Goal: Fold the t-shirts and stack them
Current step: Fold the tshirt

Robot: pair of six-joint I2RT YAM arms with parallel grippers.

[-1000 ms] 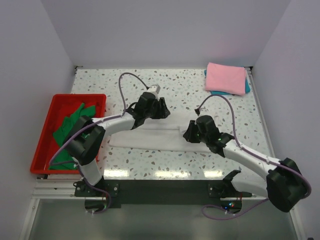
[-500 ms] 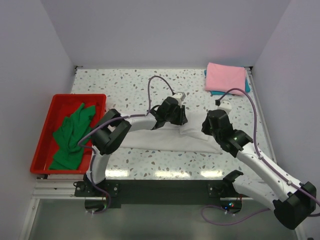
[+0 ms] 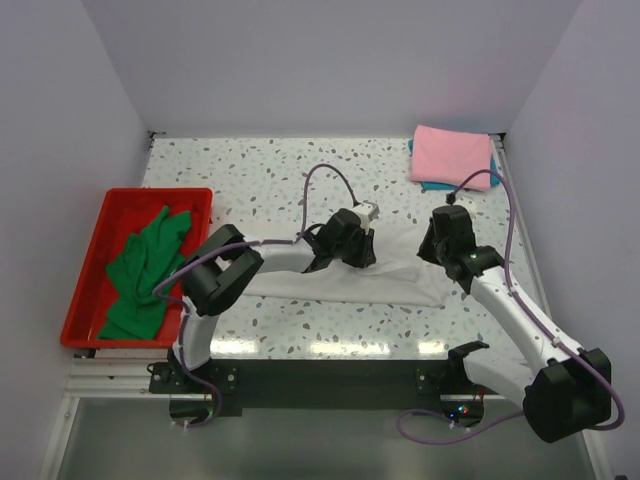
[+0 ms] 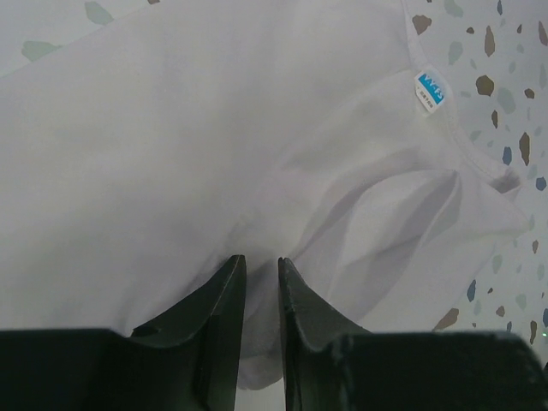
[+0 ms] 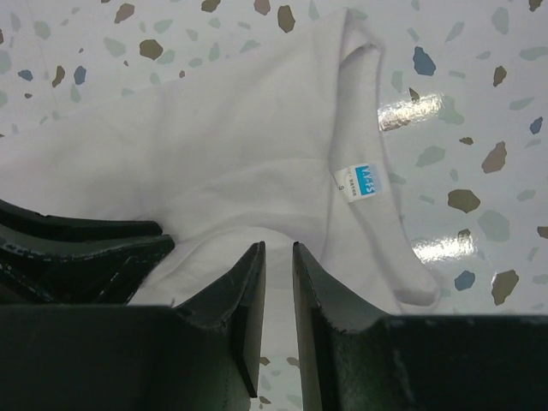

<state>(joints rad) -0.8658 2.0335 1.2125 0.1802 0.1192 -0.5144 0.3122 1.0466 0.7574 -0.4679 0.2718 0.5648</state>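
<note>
**Pose.** We find the left arm (image 3: 275, 255) bent at the elbow and reaching far to its right across the table (image 3: 240, 170). Its wrist sits low over the middle of the cloth. The right arm (image 3: 510, 310) runs forward from its base along the right side, with its wrist tipped down at the cloth's right end. The two wrists are near each other but apart.

**Count.** We count four t-shirts and one tray.
- The white t-shirt (image 3: 390, 285) lies on the table ahead of the arm bases as a long band. It is flat at its left and rumpled at its right, with one neck label (image 5: 366, 181) showing (blue and white, lettering too small to read).
- The pink t-shirt (image 3: 452, 155) lies folded at the far right corner, on top of the teal t-shirt (image 3: 486, 178), of which only an edge shows.
- The green t-shirt (image 3: 145, 265) lies crumpled in the red tray (image 3: 150, 192) at the table's left edge.

**Tools.**
- The left gripper (image 4: 260, 259) has its jaws drawn nearly together, leaving a narrow slit. A fold of the white t-shirt is caught there, and creases run out from the tips.
- The right gripper (image 5: 278, 246) is likewise nearly closed. It is empty above the white t-shirt near the collar and label.
</note>
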